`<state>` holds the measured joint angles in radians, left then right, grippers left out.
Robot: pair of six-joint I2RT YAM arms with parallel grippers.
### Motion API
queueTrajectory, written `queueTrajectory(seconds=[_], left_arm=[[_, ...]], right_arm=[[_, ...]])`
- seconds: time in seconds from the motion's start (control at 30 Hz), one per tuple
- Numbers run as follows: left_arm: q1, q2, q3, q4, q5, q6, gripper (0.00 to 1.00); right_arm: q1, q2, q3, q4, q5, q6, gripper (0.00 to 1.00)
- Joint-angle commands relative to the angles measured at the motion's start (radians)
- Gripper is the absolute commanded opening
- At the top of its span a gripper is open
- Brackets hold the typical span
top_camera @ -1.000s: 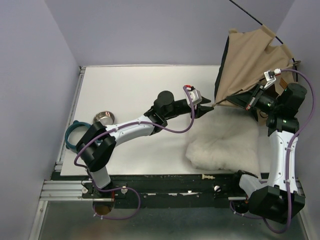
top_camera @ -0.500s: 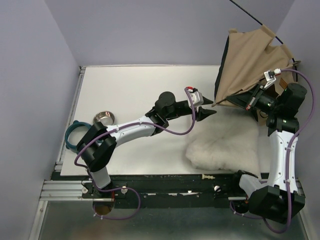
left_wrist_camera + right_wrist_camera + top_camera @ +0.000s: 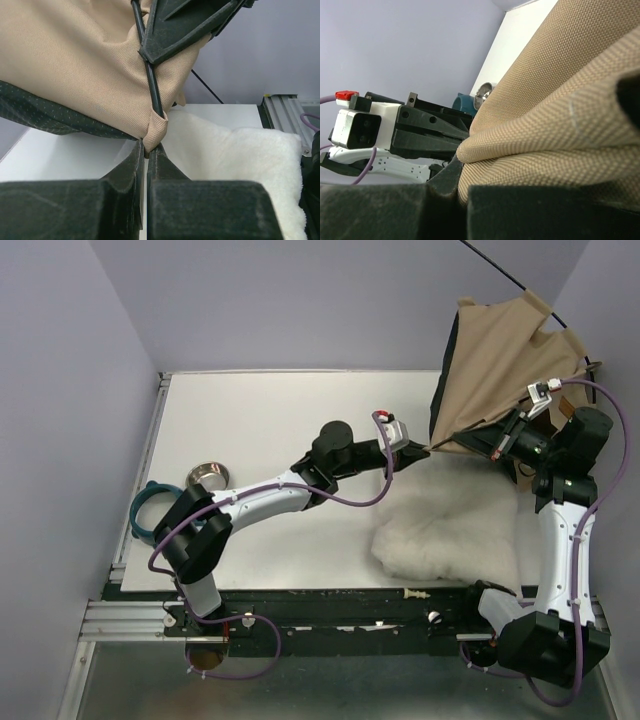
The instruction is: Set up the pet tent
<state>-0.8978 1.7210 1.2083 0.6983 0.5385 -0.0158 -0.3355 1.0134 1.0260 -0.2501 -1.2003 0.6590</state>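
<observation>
The left tool (image 3: 148, 147) pinches the tent (image 3: 70, 55) corner and the right tool (image 3: 146, 51) clamps it higher, so pull apart slowly, without slipping.

Pale lavender walls (image 3: 300, 300), white table (image 3: 260, 430), even light, aluminium rail (image 3: 120, 620) along near edge

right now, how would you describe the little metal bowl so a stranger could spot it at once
Go to the left edge of the white table, beside the elbow of the left arm. The metal bowl sits there, next to a teal ring. It is the small shiny silver dish; the ring is dull teal.
</observation>
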Motion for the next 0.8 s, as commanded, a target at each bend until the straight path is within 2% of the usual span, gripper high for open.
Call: queueTrajectory(seconds=[0.0,0.2,0.37,0.63,0.77], left_arm=[[-0.012,-0.014,0.059,-0.089,0.006,-0.004,0.0],[-0.029,-0.047,0.085,-0.325,-0.001,0.011,0.0],[-0.044,-0.087,0.086,-0.442,-0.017,0.007,0.0],[-0.061,-0.051,0.209,-0.604,-0.077,-0.01,0.0],[-0.072,-0.002,0.304,-0.669,-0.081,-0.029,0.0]], right_arm=[[-0.002,-0.01,-0.018,-0.034,0.07,0.018,0.01],[-0.002,-0.012,-0.026,-0.037,0.25,-0.082,0.01],[-0.002,-0.009,-0.035,-0.05,0.324,-0.199,0.01],[0.012,-0.024,-0.061,-0.124,0.297,-0.364,0.01],[0.019,-0.042,-0.099,-0.12,0.266,-0.371,0.01]])
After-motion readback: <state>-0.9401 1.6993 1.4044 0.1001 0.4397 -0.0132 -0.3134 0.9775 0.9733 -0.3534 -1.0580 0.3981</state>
